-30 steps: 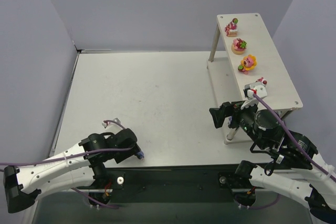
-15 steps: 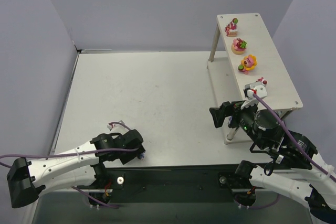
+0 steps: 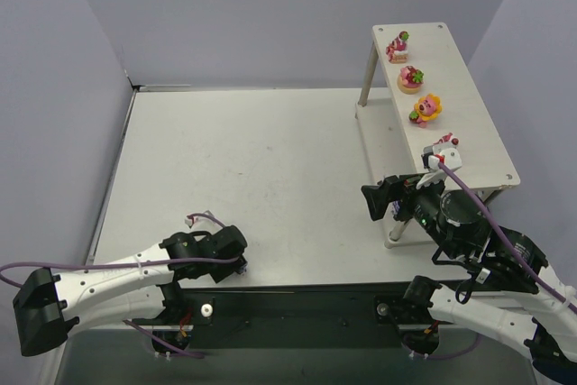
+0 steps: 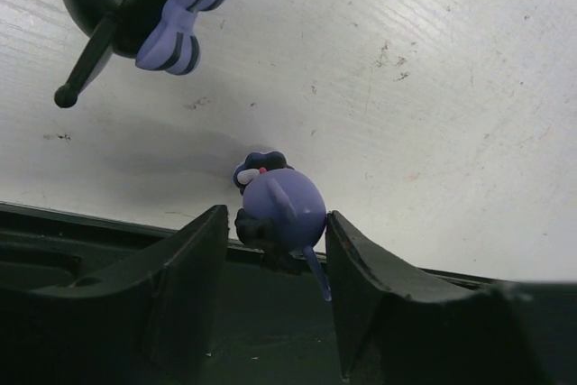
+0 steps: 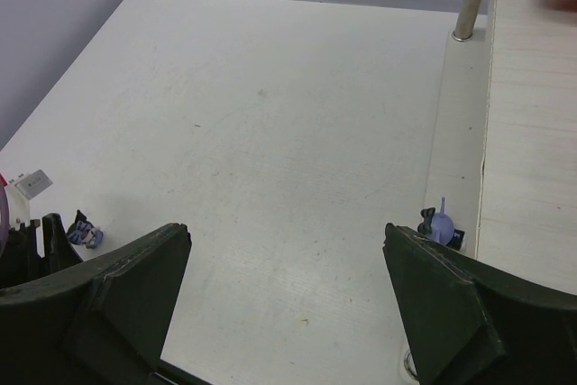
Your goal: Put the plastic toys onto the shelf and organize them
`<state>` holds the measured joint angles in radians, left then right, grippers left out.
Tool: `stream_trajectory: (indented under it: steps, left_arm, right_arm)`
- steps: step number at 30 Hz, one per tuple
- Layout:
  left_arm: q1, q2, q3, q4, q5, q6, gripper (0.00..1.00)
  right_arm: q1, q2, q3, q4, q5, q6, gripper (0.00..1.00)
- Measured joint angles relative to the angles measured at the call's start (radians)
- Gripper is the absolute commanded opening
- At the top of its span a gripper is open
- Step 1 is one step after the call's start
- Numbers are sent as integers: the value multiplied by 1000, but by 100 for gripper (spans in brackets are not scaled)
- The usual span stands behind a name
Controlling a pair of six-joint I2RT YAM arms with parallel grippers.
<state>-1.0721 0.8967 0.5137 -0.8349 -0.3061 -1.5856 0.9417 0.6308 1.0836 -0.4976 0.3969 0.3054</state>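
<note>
White tabletop's (image 3: 270, 160) near edge holds a purple toy (image 4: 281, 205), the left gripper (image 4: 277, 215) spread around it; right gripper (image 5: 287, 232) gapes wide.

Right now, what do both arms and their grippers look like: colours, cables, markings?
The left arm and right arm have white links, black joints and a purple cable running along each. The left gripper and right gripper have dark matte wedge-shaped fingers. I see no legible markings.
</note>
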Motion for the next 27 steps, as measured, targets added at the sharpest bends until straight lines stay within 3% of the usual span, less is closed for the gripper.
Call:
stream_trajectory:
  steps: [5, 10, 12, 17, 27]
  left_arm:
    - [0, 2, 0, 12, 0, 0, 40]
    - [0, 2, 0, 18, -2, 3, 8]
    - [0, 2, 0, 20, -2, 10, 1]
    - [-14, 53, 36, 24, -11, 60, 0]
    - [-58, 270, 317, 116, -78, 308, 0]
  right_arm:
    - [0, 0, 0, 0, 0, 0, 94]
    - [0, 0, 0, 0, 5, 0, 94]
    - [0, 0, 0, 0, 6, 0, 93]
    - [0, 0, 0, 0, 8, 0, 94]
    - [0, 0, 0, 0, 14, -3, 93]
